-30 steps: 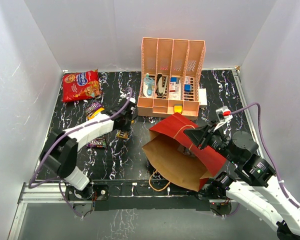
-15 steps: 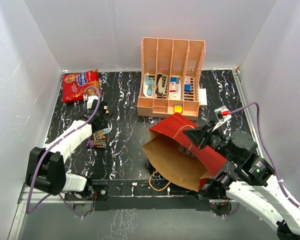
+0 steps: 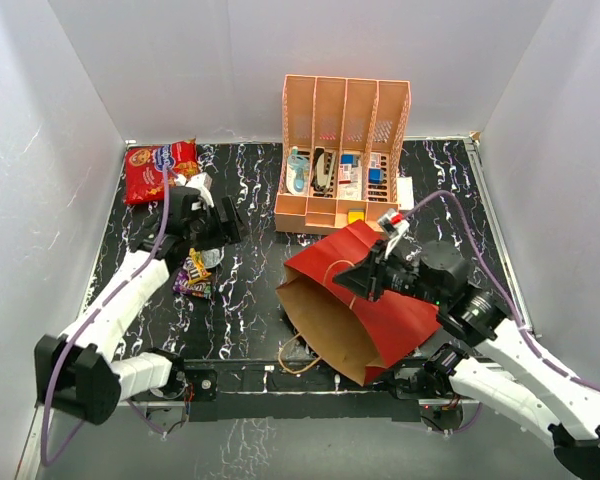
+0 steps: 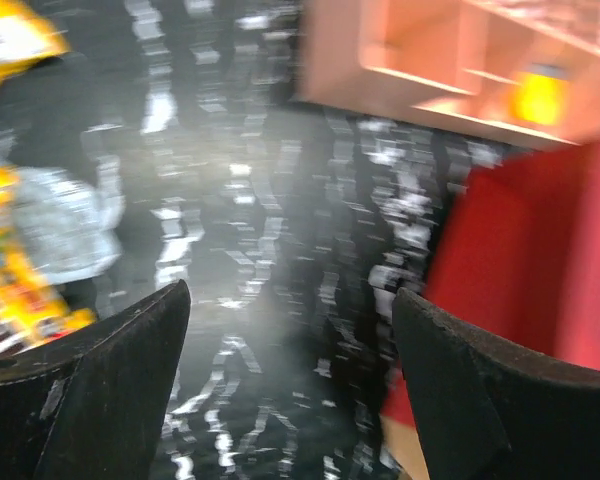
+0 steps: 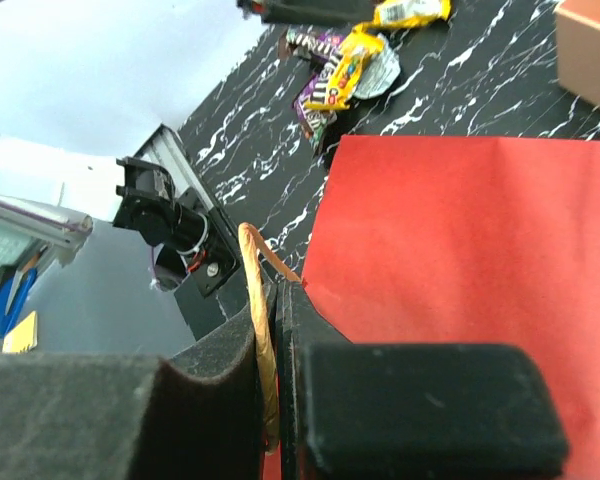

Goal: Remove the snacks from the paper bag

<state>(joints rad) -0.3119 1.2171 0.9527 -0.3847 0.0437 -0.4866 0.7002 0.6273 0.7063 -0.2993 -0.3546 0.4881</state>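
The paper bag (image 3: pixel 380 305) lies tilted, red outside, its brown mouth (image 3: pixel 315 325) facing front-left; what is inside is hidden. My right gripper (image 3: pixel 365 278) (image 5: pixel 280 330) is shut on its upper twine handle (image 5: pixel 253 280). Snacks lie at the left: a large red cookie bag (image 3: pixel 160 170) at the back, and small yellow, purple and silver packets (image 3: pixel 194 273) (image 5: pixel 345 70) in a pile. My left gripper (image 3: pixel 230 225) (image 4: pixel 290 340) hangs open and empty just right of that pile, over bare table. The wrist view shows yellow and silver packets (image 4: pixel 25 270) at its left.
A peach slotted rack (image 3: pixel 345 155) (image 4: pixel 430 70) with small items stands at the back centre, close behind the bag. White walls enclose the black marbled table (image 3: pixel 250 300) on three sides. A loose twine handle (image 3: pixel 295 355) trails at the front edge.
My left gripper swung from mid-table to the packet pile, opened and left a yellow packet there. My right gripper has pulled the bag's handle leftward, tilting the bag.
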